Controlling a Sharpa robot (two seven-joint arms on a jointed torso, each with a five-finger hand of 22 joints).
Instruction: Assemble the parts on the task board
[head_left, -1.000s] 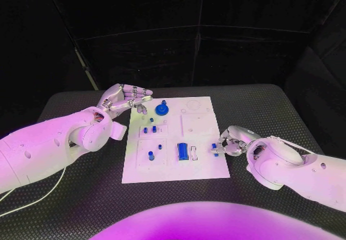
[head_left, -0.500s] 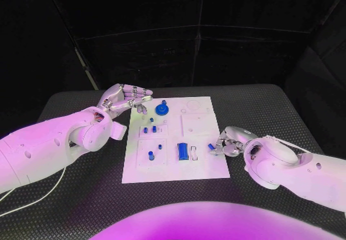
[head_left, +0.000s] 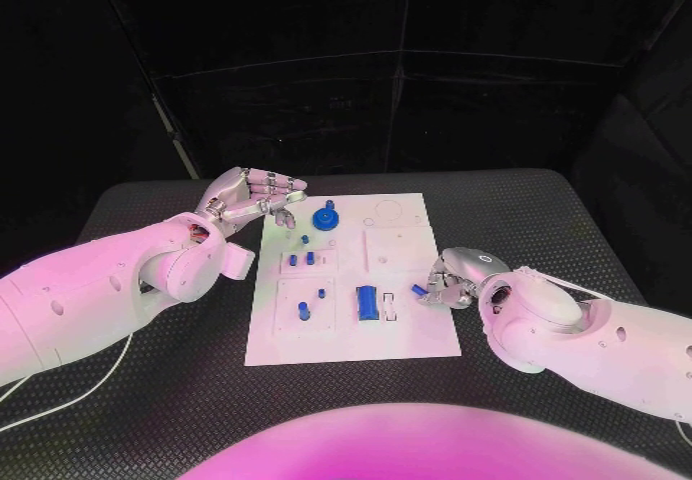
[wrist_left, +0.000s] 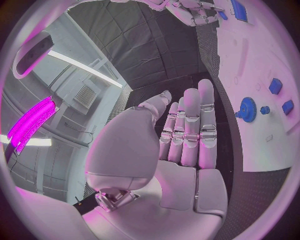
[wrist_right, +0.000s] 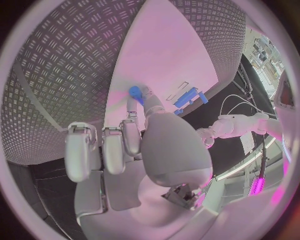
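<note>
Blue peg (head_left: 420, 292), pinched in my right hand (head_left: 450, 283) fingers over the board (head_left: 407, 338) edge, could slip or tilt; my left hand (head_left: 254, 197) hovers with fingers apart, holding nothing.

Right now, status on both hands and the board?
Left hand open, off the task board's far left corner. Right hand pinching a small blue part over the board's right edge. Nothing in the way.

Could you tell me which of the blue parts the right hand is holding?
The small blue part at the board's right edge, pinched by the right hand; the other parts lie untouched on the task board.
</note>
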